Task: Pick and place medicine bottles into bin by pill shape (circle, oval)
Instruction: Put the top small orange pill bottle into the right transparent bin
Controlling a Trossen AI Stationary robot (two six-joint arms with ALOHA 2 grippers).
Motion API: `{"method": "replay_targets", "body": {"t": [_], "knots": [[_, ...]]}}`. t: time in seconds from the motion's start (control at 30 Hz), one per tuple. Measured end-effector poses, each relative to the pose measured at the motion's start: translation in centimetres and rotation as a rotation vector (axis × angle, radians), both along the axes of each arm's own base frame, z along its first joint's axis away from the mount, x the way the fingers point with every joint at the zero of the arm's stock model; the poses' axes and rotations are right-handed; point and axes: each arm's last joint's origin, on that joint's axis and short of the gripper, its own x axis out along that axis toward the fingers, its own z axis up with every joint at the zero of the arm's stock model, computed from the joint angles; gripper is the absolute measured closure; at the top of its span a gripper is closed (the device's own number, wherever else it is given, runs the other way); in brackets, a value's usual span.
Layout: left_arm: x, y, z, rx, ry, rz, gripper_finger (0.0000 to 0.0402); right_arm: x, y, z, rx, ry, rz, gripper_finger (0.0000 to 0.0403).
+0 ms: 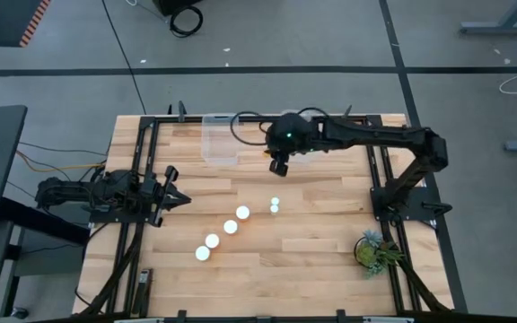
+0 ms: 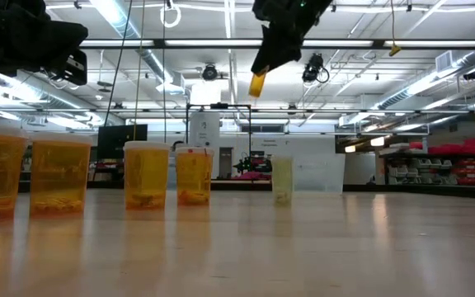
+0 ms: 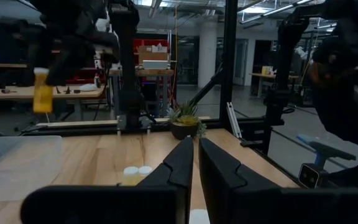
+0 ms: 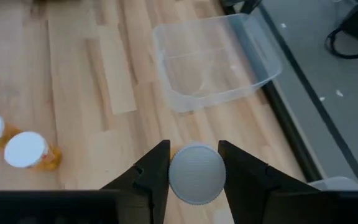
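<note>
On wooden table [image 1: 330, 260], capped bottles [image 1: 231, 227]

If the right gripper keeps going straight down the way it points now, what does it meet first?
Probably bare table, just short of the clear bin. The right gripper, shut on a white-capped bottle, points down beside the bin's near wall rather than over it, though depth is hard to judge.

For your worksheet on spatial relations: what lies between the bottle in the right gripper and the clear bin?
Only bare wooden table, seen in the right wrist view: the right gripper holds the bottle short of the clear bin.
</note>
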Motion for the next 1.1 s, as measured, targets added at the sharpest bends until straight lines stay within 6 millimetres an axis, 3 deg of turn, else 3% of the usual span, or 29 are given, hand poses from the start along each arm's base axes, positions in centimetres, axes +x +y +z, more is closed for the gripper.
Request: {"method": "replay_targets", "body": {"t": [0.23, 0.53, 0.8, 1.1], "knots": [[0.0, 0.0, 0.0, 0.000, 0.000, 0.000, 0.0374, -1.6, -2.3, 0.7, -0.053, 0.031, -0.116, 0.0264], [0.0, 0.0, 0.0, 0.000, -0.001, 0.000, 0.0376, -3.5, -6.9, -1.0, -0.046, 0.108, -0.312, 0.0264], [0.0, 0.0, 0.0, 0.000, -0.001, 0.000, 0.0366, -5.8, -9.6, -4.9, 0.019, 0.197, -0.448, 0.0264], [0.0, 0.0, 0.0, 0.000, -0.001, 0.000, 0.0373, -7.3, -10.1, -10.2, 0.080, 0.237, -0.476, 0.0264]]}}
